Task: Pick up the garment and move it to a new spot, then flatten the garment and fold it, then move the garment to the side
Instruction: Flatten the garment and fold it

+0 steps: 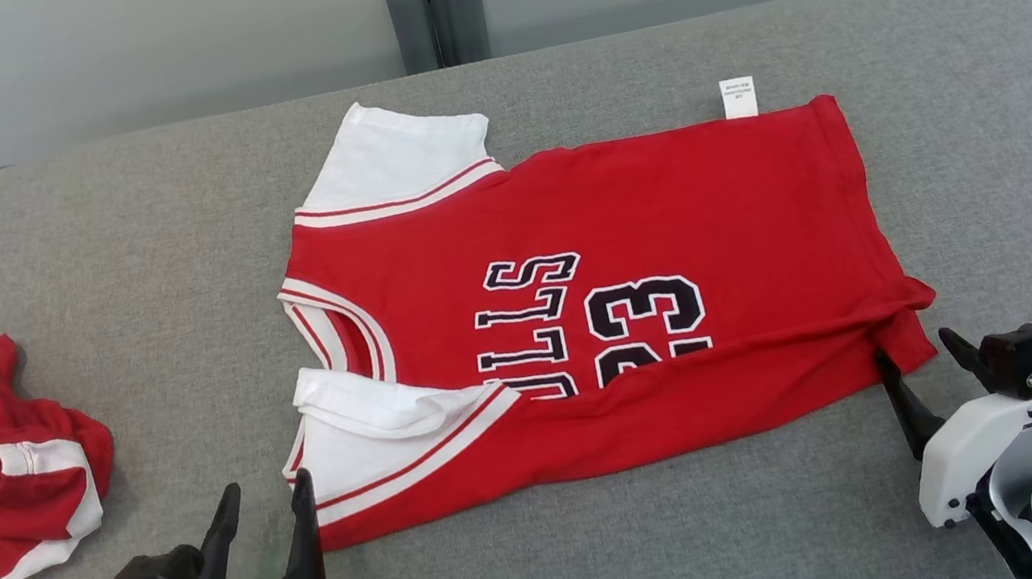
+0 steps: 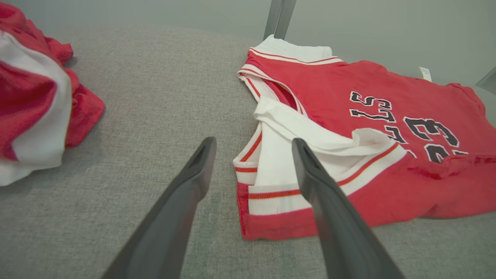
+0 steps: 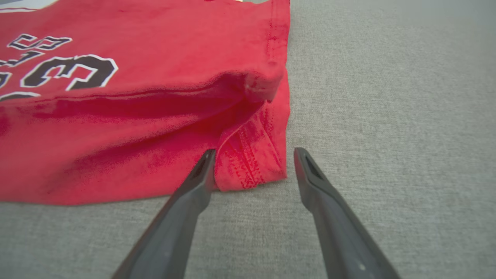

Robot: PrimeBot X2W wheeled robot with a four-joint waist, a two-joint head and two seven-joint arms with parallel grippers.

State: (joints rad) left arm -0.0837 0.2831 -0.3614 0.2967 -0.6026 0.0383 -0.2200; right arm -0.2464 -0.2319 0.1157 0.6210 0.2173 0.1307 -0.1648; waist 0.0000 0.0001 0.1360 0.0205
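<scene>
– Though the shirt lies spread in the middle of the cushion, is it folded?
– Only partly, it seems: the side nearest the cushion's front edge is turned over the lettering. More folding and the move aside look undone.
– And the grippers?
– The left gripper and right gripper sit toward the cushion's front edge at the shirt's near corners, fingers apart, holding nothing.

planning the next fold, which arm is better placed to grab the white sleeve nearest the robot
Left. The left fingers, open, straddle that sleeve edge; the right fingers sit at the hem corner, the shirt other end.
</scene>
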